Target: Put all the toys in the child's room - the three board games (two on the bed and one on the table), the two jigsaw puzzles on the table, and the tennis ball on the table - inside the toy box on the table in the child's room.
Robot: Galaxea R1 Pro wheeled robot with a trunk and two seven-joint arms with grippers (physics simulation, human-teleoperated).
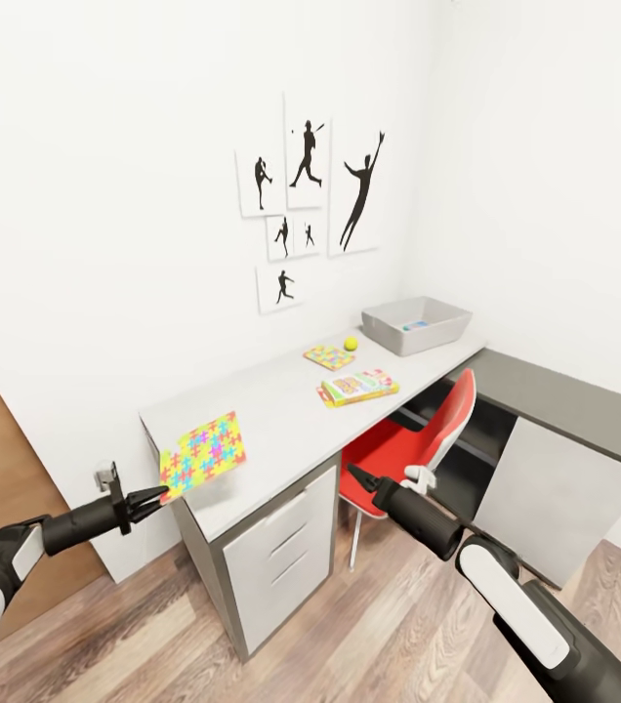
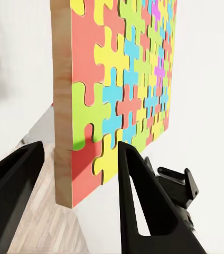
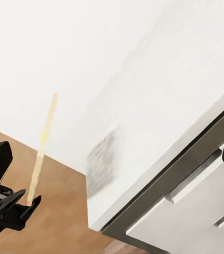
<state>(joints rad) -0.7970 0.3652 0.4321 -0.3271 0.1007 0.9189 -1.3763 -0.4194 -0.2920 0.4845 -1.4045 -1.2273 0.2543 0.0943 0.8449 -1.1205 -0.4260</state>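
1. No writing can be read anywhere: the board game (image 1: 358, 387) on the table (image 1: 281, 410) shows only a yellow border and colourful print, too small to make out.
2. The left gripper (image 1: 157, 499) pinches a corner of the larger jigsaw puzzle (image 1: 203, 454), which is lifted and tilted above the table's near-left end.
3. The left wrist view shows what the head view cannot: the larger jigsaw puzzle (image 2: 120, 90) has a plain wooden edge, and one finger (image 2: 138, 196) presses its coloured face while the other sits behind its back.
4. In the right wrist view the same puzzle (image 3: 42, 145) appears edge-on as a thin strip held by the left gripper (image 3: 25, 203).
5. The right gripper (image 1: 354, 474) hovers beside the red chair (image 1: 418, 444), in front of the table; its fingers are seen end-on and only in slivers, so their spread cannot be told.
6. The smaller jigsaw puzzle (image 1: 329, 356) and the tennis ball (image 1: 351, 343) lie on the table near the toy box (image 1: 416, 325).
7. Something blue lies inside the toy box, mostly hidden by its wall.
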